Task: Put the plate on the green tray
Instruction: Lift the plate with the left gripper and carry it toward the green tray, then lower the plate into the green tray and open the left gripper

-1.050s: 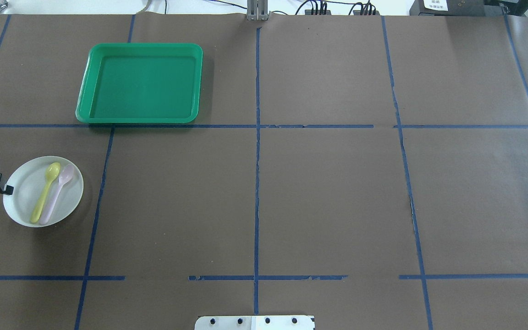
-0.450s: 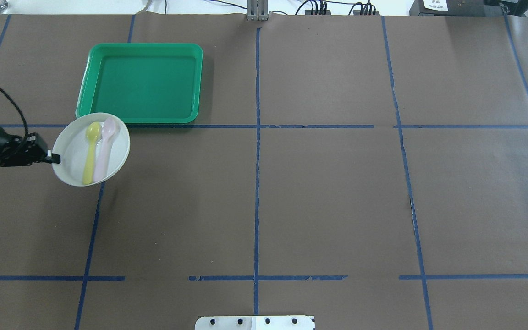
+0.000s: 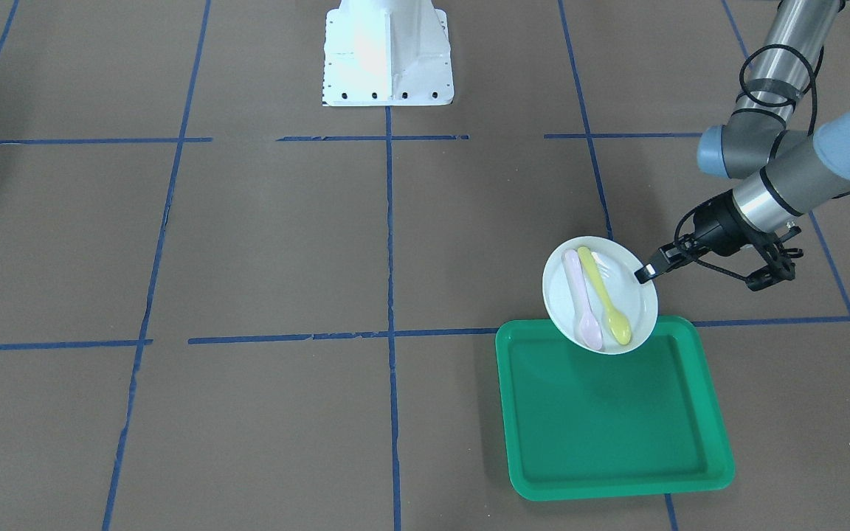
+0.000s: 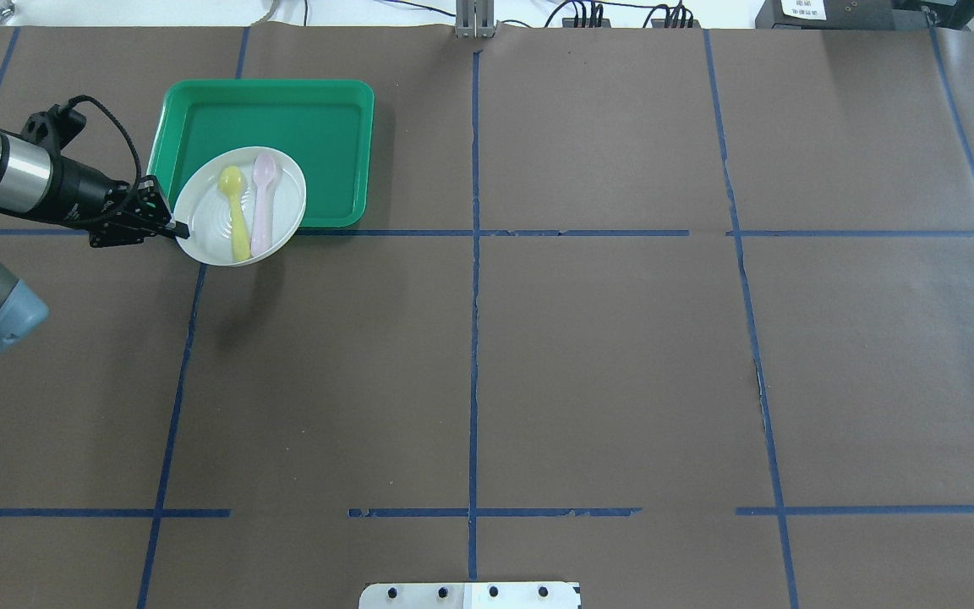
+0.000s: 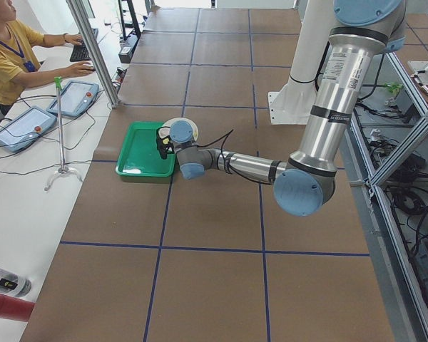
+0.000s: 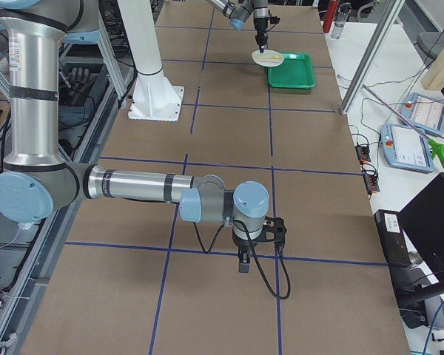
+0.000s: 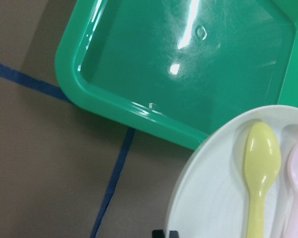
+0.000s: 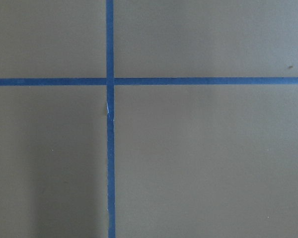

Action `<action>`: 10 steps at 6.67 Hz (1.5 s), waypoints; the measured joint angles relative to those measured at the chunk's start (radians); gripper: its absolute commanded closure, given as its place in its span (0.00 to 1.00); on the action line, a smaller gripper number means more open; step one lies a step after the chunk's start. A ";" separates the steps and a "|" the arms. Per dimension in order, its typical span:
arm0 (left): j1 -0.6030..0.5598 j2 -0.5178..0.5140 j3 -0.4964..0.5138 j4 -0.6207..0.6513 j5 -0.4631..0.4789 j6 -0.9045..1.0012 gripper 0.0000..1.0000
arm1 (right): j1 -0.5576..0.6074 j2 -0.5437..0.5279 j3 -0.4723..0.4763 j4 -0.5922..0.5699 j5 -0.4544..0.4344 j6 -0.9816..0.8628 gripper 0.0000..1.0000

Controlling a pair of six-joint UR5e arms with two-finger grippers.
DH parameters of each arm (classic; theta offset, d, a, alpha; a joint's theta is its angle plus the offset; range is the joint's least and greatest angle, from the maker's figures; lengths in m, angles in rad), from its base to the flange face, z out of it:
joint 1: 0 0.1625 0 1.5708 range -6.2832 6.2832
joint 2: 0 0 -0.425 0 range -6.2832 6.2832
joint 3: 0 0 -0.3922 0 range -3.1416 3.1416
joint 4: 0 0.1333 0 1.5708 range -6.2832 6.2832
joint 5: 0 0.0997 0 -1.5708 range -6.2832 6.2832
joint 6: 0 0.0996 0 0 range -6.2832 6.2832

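Your left gripper [image 4: 181, 230] had its two fingers pinched tight on the rim of the small round white shallow plate [image 4: 204, 222], gripping the edge that faced the arm. The plate hung in the air above the brown paper-covered table [image 4: 622, 338]. It straddled the near-left corner of the large rectangular green plastic tray [image 4: 326, 127], with part of it over the tray floor and part over the table outside the raised rim. Nothing had been set down.

By my reading, you were in the carry leg, and the placing itself had not begun. The next move, as I judged it, called for three things. First, take the plate further in until the whole disc sat inside the rim. Then lower it onto the tray floor, and only then let the fingers part. Having it level looked important, because loose cargo lay on it side by side. I could not tell whether the plate was quite level.

Your right gripper [image 6: 242, 262] hung low over the table, well apart from all this. It showed only in a side view, so I could not tell whether its fingers were apart or together.

The count was:
- one plate
- one tray
- two spoons, a yellow plastic spoon [image 4: 236, 211] and a pale pink plastic spoon [image 4: 261, 203]
- two arms, each with a gripper
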 measured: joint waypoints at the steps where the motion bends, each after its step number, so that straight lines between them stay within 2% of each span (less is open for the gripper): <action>1: -0.005 -0.047 0.056 0.036 0.030 0.035 1.00 | 0.000 0.000 0.000 0.000 0.000 0.000 0.00; 3: -0.039 -0.148 0.138 0.188 0.057 0.158 1.00 | 0.000 0.000 0.000 0.000 0.000 0.000 0.00; 4: -0.058 -0.185 0.181 0.222 0.060 0.205 1.00 | 0.000 0.000 0.000 0.000 -0.001 0.000 0.00; 7: -0.078 -0.280 0.313 0.230 0.076 0.267 1.00 | 0.000 0.000 0.000 0.000 -0.001 0.000 0.00; 8: -0.079 -0.300 0.339 0.225 0.086 0.269 0.44 | 0.000 0.000 0.000 0.000 -0.001 0.000 0.00; 9: -0.080 -0.307 0.350 0.210 0.091 0.270 0.10 | 0.000 0.000 0.000 0.000 0.000 0.000 0.00; 10: -0.081 -0.306 0.353 0.192 0.094 0.270 0.09 | 0.000 0.000 0.000 0.000 -0.001 0.000 0.00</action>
